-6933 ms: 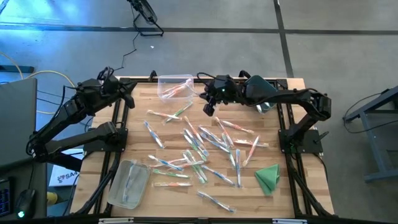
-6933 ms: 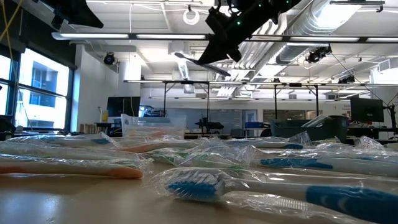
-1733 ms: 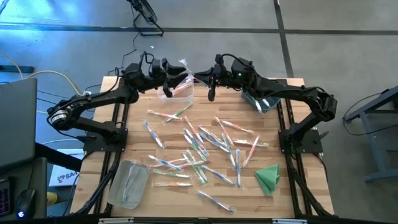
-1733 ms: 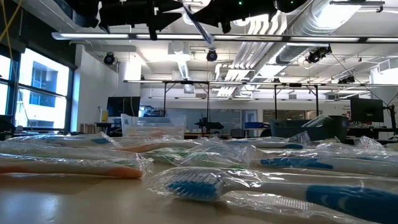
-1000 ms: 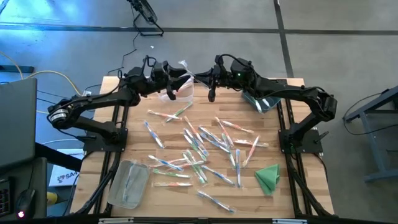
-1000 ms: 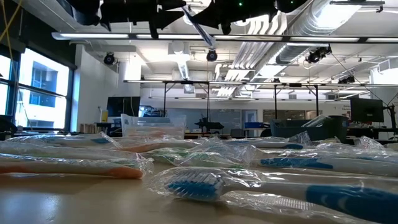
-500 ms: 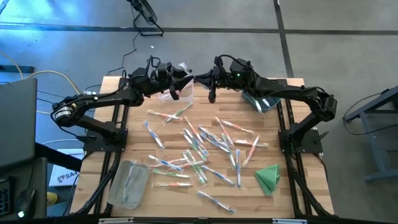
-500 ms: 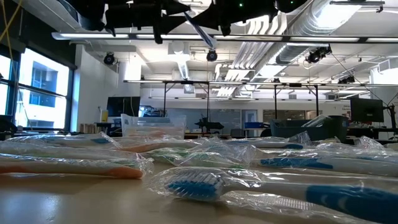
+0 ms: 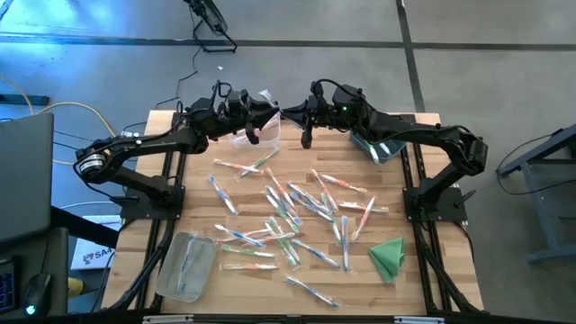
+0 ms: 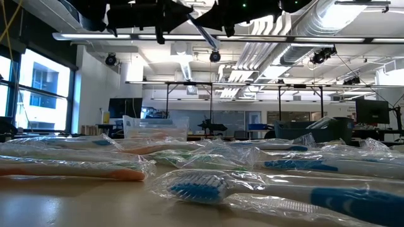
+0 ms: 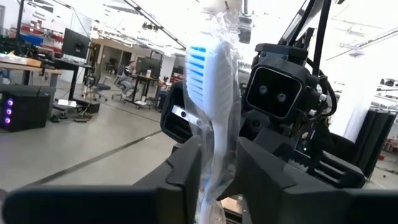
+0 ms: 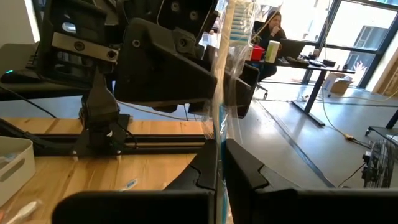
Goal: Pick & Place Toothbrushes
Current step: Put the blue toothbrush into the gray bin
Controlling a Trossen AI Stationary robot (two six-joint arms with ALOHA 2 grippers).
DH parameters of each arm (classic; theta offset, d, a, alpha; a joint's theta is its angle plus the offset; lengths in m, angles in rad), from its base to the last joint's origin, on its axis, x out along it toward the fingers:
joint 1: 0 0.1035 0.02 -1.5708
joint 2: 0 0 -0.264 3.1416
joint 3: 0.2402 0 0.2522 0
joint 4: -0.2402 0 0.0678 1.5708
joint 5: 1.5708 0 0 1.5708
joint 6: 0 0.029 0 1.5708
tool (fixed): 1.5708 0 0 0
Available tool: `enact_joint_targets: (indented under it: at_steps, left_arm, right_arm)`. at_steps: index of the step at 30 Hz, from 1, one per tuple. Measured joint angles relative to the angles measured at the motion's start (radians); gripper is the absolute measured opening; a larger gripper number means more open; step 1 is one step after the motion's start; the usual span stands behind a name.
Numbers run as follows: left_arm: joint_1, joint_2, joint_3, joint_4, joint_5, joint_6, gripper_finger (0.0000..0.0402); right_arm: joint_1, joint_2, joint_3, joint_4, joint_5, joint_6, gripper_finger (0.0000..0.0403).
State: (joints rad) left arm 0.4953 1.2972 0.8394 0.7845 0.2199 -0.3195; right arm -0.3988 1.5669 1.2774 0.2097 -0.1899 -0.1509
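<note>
High view: we see left gripper [image 9: 255, 115] and right gripper [image 9: 290, 111] meeting at 12 o'clock over table [image 9: 198, 193], above clear bin [image 9: 256, 132]. Left fingers, wider a second ago, now pinch wrapped blue toothbrush [image 11: 213, 106]; right jaws pressed on same wrapper. We judge handover underway, right release next. Other toothbrushes [image 9: 288, 211] scattered mid-table; tray [image 9: 187, 266] at 7 o'clock.

Ceiling lights [image 10: 189, 38] are glaring brightly in the low view, silhouetting the arms; the nearest wrapped toothbrush [image 10: 265, 195] is blurring, its plastic glinting; the window [image 12: 367, 37] is overexposing.
</note>
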Motion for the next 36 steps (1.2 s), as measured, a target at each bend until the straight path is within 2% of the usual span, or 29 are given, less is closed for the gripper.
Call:
enact_joint_targets:
  at_steps: [13, 23, 36]
  left_arm:
    - [0.002, 0.0, 0.0, 0.0, 0.0, 0.007, 0.002]
    - [0.002, 0.0, 0.0, 0.0, 0.0, 0.008, 0.0018]
    - [0.002, 0.0, 0.0, -0.001, 0.0, 0.01, 0.0018]
  right_arm:
    - [0.0, 0.0, 0.0, 0.001, 0.004, 0.0, 0.0004]
    - [0.0, 0.0, 0.0, 0.001, -0.001, -0.003, 0.0006]
    - [0.0, 0.0, 0.0, 0.004, 0.005, -0.003, 0.0108]
